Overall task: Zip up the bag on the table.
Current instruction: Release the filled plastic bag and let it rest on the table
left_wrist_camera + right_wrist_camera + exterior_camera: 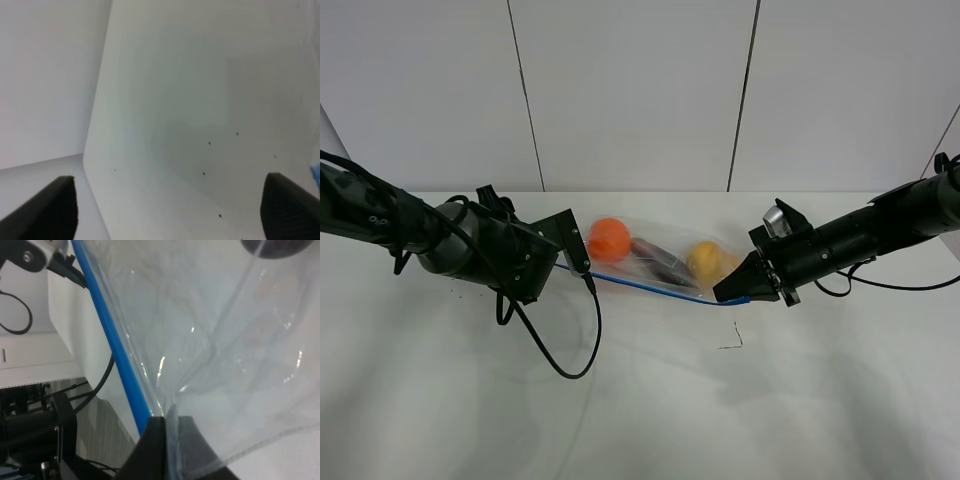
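The clear bag [655,255] lies on the white table [640,400] with an orange, a purple and a yellow fruit inside. Its blue zipper strip [650,287] runs along the near edge. My right gripper [738,290] is shut on the strip's right end; in the right wrist view the fingers [150,450] pinch the blue strip [115,350] and the plastic. My left gripper [584,268] sits at the strip's left end, open. In the left wrist view its gripper [170,210] has the fingers [52,210] far apart with only bare table between them, and a sliver of blue shows at the frame's edge.
A black cable [565,350] loops from the left arm onto the table in front of the bag. A small dark mark [732,340] lies on the table near the right gripper. White wall panels stand behind.
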{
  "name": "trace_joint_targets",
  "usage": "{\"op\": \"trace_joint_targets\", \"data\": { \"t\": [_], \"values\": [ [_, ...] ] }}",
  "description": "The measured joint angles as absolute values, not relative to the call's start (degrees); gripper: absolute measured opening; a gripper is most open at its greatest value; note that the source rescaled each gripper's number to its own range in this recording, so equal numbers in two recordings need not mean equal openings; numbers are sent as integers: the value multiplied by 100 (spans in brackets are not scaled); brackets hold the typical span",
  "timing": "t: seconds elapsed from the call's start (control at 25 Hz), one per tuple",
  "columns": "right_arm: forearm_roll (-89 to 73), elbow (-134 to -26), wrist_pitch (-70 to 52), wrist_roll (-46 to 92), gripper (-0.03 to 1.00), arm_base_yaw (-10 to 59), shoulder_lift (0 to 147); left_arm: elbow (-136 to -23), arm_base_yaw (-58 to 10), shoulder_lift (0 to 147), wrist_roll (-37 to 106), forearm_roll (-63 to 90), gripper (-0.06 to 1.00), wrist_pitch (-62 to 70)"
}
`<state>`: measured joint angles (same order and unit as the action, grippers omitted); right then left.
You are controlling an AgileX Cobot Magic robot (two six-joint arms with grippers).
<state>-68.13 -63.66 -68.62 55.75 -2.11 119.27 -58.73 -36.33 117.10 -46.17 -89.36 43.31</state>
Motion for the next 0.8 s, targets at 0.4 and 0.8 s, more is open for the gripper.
{"op": "trace_joint_targets", "data": {
  "t": [0.4,0.8],
  "values": [
    [-6813,-6366,-6865,5599,0,-211,11927,-5873,-3633,11353,-5118,-8880,95,4385],
    [-6813,-6366,-6870,5615,0,-217,11927,-6245,-3633,10929,-4656,-7877,100,4448]
  ]
}}
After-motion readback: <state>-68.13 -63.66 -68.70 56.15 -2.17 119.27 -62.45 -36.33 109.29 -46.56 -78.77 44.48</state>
